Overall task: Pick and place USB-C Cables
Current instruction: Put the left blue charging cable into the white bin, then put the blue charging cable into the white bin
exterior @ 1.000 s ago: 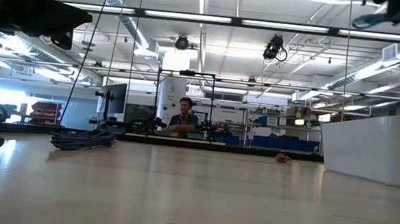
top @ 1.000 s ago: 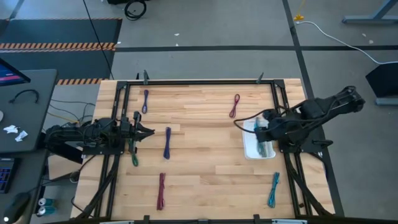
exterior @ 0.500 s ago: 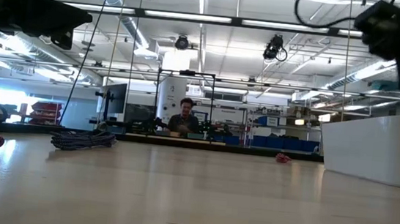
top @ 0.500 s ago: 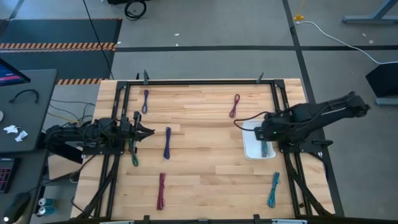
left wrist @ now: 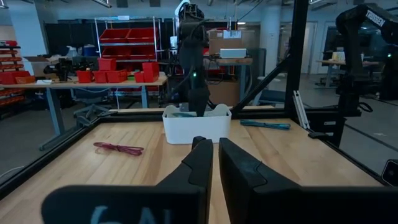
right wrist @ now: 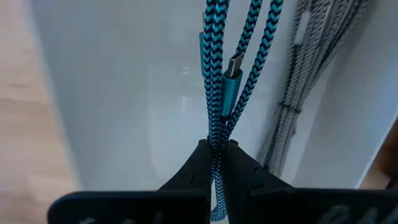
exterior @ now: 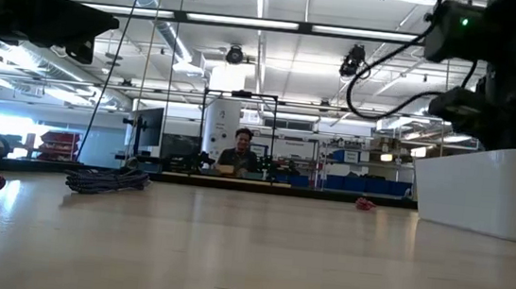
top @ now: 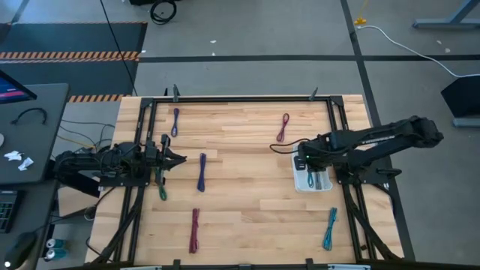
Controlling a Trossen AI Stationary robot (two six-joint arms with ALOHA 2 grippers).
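Observation:
My right gripper (top: pixel 308 163) hangs over the white bin (top: pixel 300 182) at the table's right side, shut on a teal braided USB-C cable (right wrist: pixel 217 74). A grey cable (right wrist: pixel 292 93) lies in the bin beside it. Loose on the wood lie a purple cable (top: pixel 175 121), a maroon one (top: pixel 283 127), a blue one (top: pixel 201 172), a green one (top: pixel 161 189), a magenta one (top: pixel 194 229) and a second teal one (top: pixel 330 229). My left gripper (top: pixel 178 159) waits shut at the table's left edge, above the green cable. My right gripper pinches the folded teal cable's strands (right wrist: pixel 215 142) between its two fingers, coming from above and pointing down. The bundle, with a connector (right wrist: pixel 231 84) showing, hangs below the fingers inside the bin. Whether its lower end rests on the bin's floor I cannot tell.
A black frame (top: pixel 240 98) runs along the table's far edge and down both sides. The bin's wall (exterior: pixel 486 190) stands tall at the right of the low view. Bare wood (top: pixel 247 195) spreads across the table's middle. A person sits far behind the table (exterior: pixel 238 152).
My right gripper, still shut on the teal cable, has moved slightly toward the table's left and come down toward the bin, lowering the cable into it. The left arm has kept still.

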